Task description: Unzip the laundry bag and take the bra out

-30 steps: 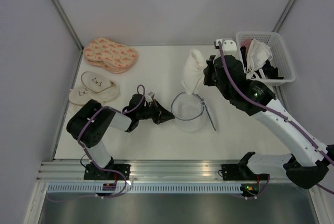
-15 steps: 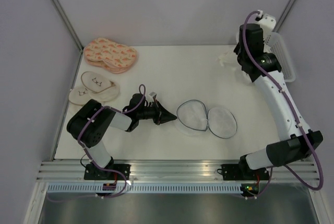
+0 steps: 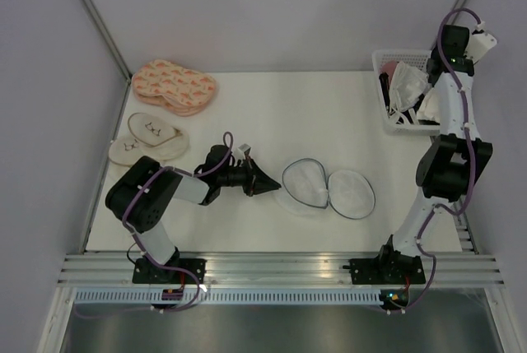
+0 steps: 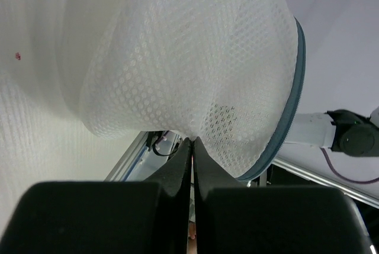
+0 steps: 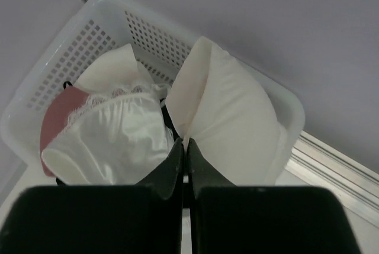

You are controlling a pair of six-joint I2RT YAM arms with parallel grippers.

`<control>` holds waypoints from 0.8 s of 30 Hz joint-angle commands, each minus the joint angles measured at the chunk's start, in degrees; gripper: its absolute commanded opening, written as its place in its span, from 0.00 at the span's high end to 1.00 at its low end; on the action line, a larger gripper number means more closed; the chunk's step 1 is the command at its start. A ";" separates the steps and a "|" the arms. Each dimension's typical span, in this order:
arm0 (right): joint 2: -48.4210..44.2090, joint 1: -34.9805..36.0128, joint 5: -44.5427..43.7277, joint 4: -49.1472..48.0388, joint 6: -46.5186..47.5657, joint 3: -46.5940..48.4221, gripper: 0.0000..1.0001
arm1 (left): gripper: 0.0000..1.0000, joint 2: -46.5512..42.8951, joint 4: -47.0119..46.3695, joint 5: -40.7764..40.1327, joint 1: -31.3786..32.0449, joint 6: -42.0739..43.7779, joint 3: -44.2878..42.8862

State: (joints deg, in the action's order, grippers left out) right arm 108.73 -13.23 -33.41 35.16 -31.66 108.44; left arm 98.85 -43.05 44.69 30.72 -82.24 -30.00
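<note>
Overhead, right arm (image 3: 451, 114) upright above basket (image 5: 278, 97), hand (image 5: 185, 142) tight on bra (image 5: 231, 112).

No word, number, brand name or label can be read in any of the views. The only marks are decoration: a pink printed pattern on the peach slippers (image 3: 174, 85) and small dark curved strokes on the cream slippers (image 3: 150, 137). Neither set of marks forms letters or figures.
</note>
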 commanded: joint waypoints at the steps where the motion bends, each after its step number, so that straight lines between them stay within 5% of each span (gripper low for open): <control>1: 9.70 -1.88 4.13 2.01 -0.77 9.75 1.00 | 0.98 -0.23 1.30 1.98 0.22 2.70 -2.52; 10: 19.77 -0.74 19.23 -7.71 0.72 17.42 0.99 | 0.98 -2.60 7.01 0.32 0.13 5.86 -4.89; 12: 17.33 -0.74 27.90 -11.67 2.21 14.18 0.88 | 0.98 -3.04 7.89 -0.21 0.13 6.65 -5.51; 13: 16.00 -0.39 29.00 -14.65 2.56 11.12 0.56 | 0.98 -3.31 8.41 -0.56 0.22 6.91 -5.60; 16: 8.80 0.40 30.95 -19.59 3.62 3.57 0.30 | 0.98 -3.84 9.03 -1.18 0.13 7.96 -5.69; 24: -12.11 2.33 28.05 -14.70 6.16 -9.81 0.26 | 0.98 -4.81 7.54 -3.98 0.22 8.85 -2.35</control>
State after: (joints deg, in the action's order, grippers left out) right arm 105.89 -11.77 -4.95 20.10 -27.75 101.27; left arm 95.92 -34.39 43.09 30.72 -76.40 -33.80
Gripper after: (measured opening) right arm 0.736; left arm 0.025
